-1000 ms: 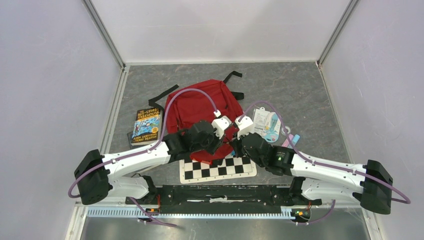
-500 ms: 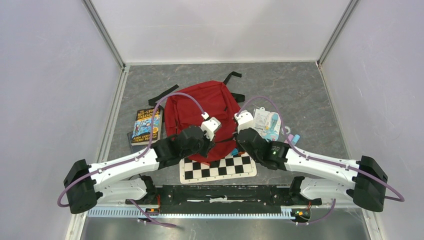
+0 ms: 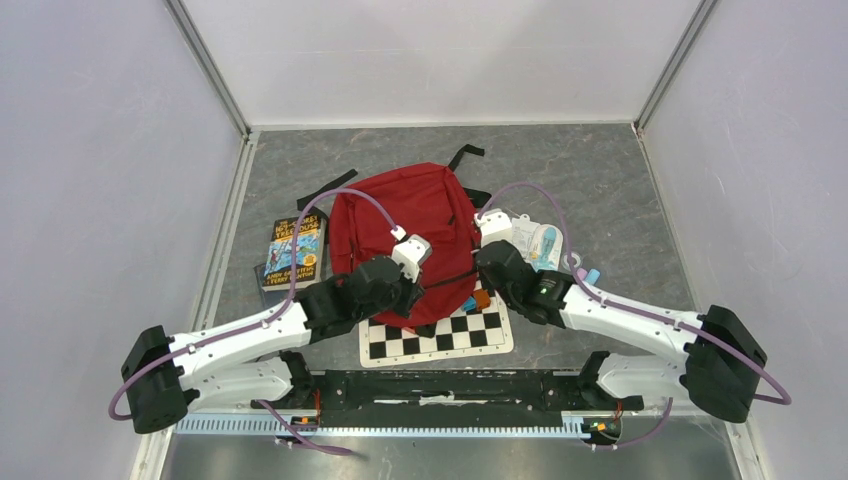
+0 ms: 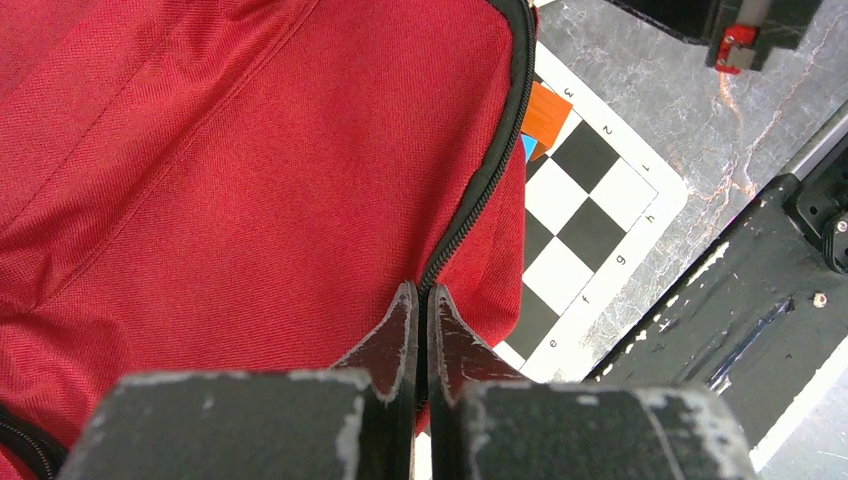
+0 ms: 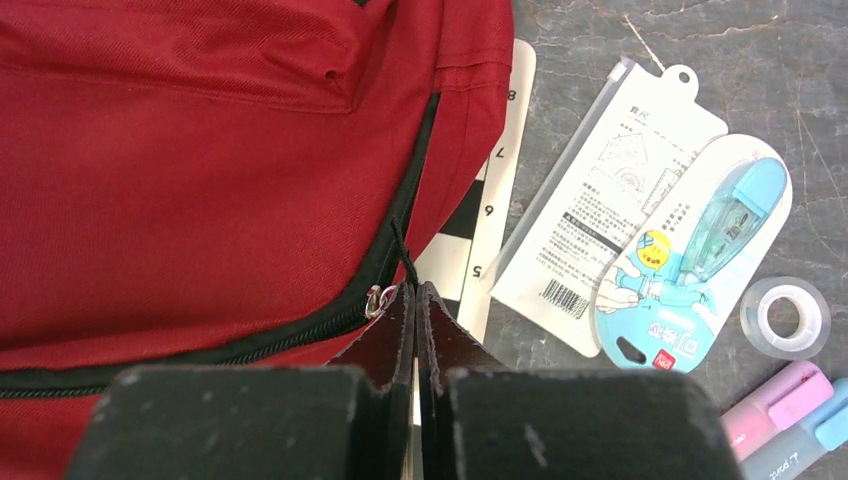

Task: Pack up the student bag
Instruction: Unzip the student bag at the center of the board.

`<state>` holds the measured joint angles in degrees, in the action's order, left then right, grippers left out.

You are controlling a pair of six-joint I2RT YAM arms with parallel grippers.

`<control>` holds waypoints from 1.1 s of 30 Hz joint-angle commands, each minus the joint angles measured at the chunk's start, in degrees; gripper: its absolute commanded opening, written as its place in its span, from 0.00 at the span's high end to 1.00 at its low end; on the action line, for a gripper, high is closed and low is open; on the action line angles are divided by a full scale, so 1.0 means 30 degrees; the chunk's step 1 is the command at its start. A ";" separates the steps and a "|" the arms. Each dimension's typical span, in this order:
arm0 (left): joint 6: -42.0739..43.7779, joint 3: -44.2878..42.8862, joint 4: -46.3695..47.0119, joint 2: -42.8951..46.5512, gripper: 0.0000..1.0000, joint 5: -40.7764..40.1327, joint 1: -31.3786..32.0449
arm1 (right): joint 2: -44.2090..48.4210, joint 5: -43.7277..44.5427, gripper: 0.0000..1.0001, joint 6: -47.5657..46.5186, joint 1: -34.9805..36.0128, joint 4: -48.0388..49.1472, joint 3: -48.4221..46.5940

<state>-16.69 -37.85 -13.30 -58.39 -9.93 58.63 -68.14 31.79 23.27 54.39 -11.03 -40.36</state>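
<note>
The student bag [image 3: 400,215] is a red backpack lying flat mid-table, its black zipper [image 4: 480,190] running along the near edge. My left gripper [image 4: 420,290] is at that near edge, shut with the zipper edge pinched between its fingers; it is under the arm in the top view [image 3: 413,288]. My right gripper [image 5: 413,285] is at the bag's right side [image 3: 478,272], shut on the thin black zipper pull cord [image 5: 403,255], beside the silver ring [image 5: 380,297]. The bag [image 5: 200,150] looks closed here; no lining shows.
A checkered board [image 3: 440,335] lies partly under the bag's near edge, with an orange piece [image 4: 545,110] on it. A book [image 3: 295,250] is left of the bag. On the right lie a ruler pack [image 5: 610,190], correction tape pack [image 5: 690,260], tape roll [image 5: 785,317] and highlighters [image 5: 790,410].
The left gripper has closed onto the zipper edge and shifted left. The right gripper, still shut, has moved farther back along the bag's right side.
</note>
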 commanded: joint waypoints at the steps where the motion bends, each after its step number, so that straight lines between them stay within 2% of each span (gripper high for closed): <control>1: -0.0513 0.0321 -0.0807 0.0541 0.98 -0.0585 -0.0041 | -0.0440 0.0604 1.00 -0.1118 -0.0962 0.0688 -0.0637; 11: -0.0819 0.1435 -0.0153 0.1232 0.98 0.0366 -0.0046 | -0.2979 -0.1121 1.00 -0.2461 -0.3019 0.2544 -0.1435; 19: -0.1204 0.1858 0.0038 0.1624 0.98 0.0612 -0.0033 | -0.4605 -0.1751 1.00 -0.3548 -0.3800 0.3527 -0.2405; 29: -0.1394 0.1252 -0.0166 0.1412 0.98 0.0105 -0.0033 | -0.3765 -0.3481 1.00 -0.3937 -0.3851 0.3247 -0.2518; 30: -0.1464 0.1067 -0.0319 0.1298 0.96 0.0001 -0.0033 | -0.3629 -0.3673 0.96 -0.3955 -0.3855 0.2988 -0.2660; 32: -0.1798 0.0503 -0.0904 0.1087 0.84 -0.0355 -0.0048 | -0.3262 -0.3981 0.77 -0.4018 -0.3877 0.2341 -0.2913; 33: -0.1890 0.0090 -0.1245 0.0917 0.73 -0.0470 -0.0082 | -0.2927 -0.4094 0.69 -0.4030 -0.3863 0.2027 -0.2978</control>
<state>-19.42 -33.58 -12.73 -54.74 -9.17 58.59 -80.77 20.86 12.49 43.35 -3.38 -45.98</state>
